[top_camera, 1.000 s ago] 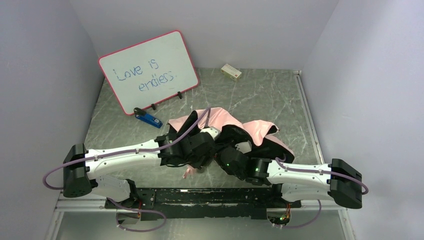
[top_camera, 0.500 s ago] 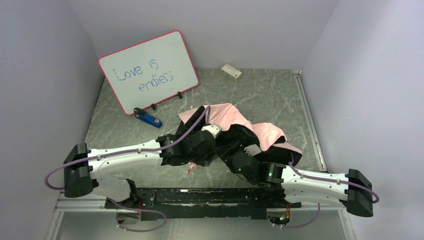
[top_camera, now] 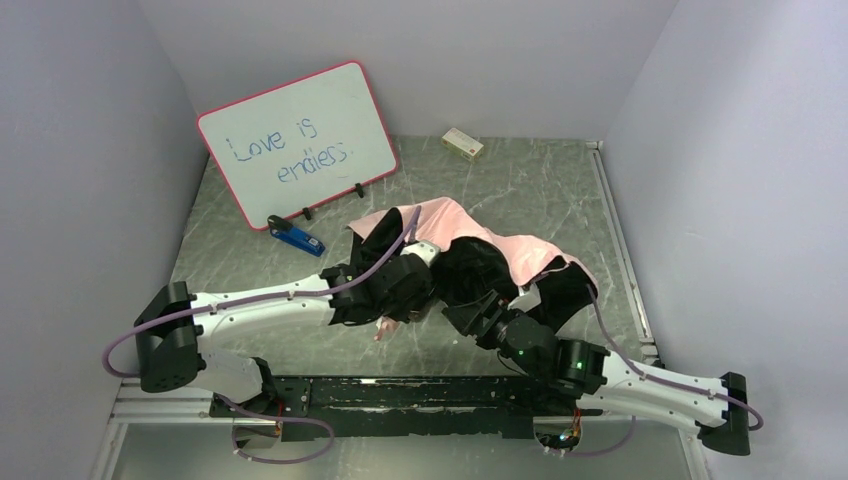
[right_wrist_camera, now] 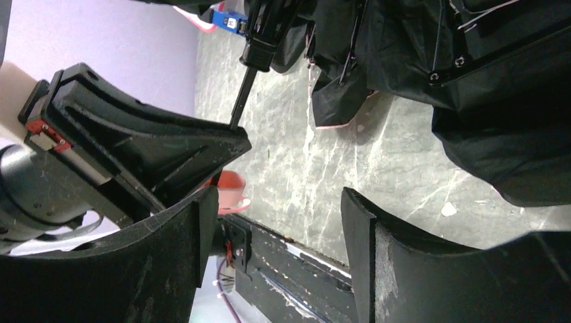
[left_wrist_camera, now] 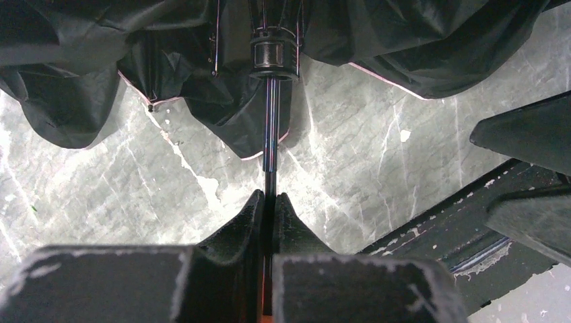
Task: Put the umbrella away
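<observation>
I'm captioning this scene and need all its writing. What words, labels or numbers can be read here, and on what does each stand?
"Love is endless." is handwritten in blue on the pink-framed whiteboard.
Too small to read: any print on the small box at the back of the table.
Too blurred to read: the white patch on the blue stapler.

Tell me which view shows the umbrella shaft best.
Left wrist: the shaft runs unobstructed from the runner into the shut left fingers. Right wrist shows a short oblique stretch. Top external hides it under canopy and arms.
</observation>
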`<control>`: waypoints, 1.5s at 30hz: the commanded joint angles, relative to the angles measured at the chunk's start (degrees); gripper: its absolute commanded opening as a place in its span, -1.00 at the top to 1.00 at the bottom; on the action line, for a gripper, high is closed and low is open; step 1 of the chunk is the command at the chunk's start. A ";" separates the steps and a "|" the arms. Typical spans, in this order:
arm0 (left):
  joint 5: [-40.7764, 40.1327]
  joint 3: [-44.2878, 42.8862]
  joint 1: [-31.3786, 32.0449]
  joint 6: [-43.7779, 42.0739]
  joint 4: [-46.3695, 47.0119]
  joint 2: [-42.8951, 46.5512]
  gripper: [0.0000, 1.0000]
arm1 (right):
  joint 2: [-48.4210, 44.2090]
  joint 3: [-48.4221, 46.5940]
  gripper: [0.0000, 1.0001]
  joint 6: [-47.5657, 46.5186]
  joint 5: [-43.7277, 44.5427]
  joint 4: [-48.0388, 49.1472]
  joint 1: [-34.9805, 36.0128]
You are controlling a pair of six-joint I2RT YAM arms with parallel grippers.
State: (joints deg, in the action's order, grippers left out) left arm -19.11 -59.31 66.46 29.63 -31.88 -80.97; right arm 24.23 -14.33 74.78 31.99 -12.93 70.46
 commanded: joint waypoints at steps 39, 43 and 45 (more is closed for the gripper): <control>3.42 3.92 -4.10 -29.88 11.59 0.54 0.90 | 33.86 -49.61 -0.44 -56.27 -18.55 -15.11 -41.66; 6.95 3.84 -4.14 -36.47 13.01 0.63 0.91 | 42.93 -49.14 -0.46 -58.51 -31.55 -11.09 -56.62; 9.64 3.05 -4.14 -39.75 13.81 -0.52 0.90 | 46.51 -48.27 -0.46 -57.59 -32.84 -8.73 -59.43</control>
State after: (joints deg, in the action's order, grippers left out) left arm -15.51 -55.00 62.54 -1.10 -24.14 -82.06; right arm 65.08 -63.20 20.88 13.69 -27.46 17.30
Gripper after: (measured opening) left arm 0.070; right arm 0.729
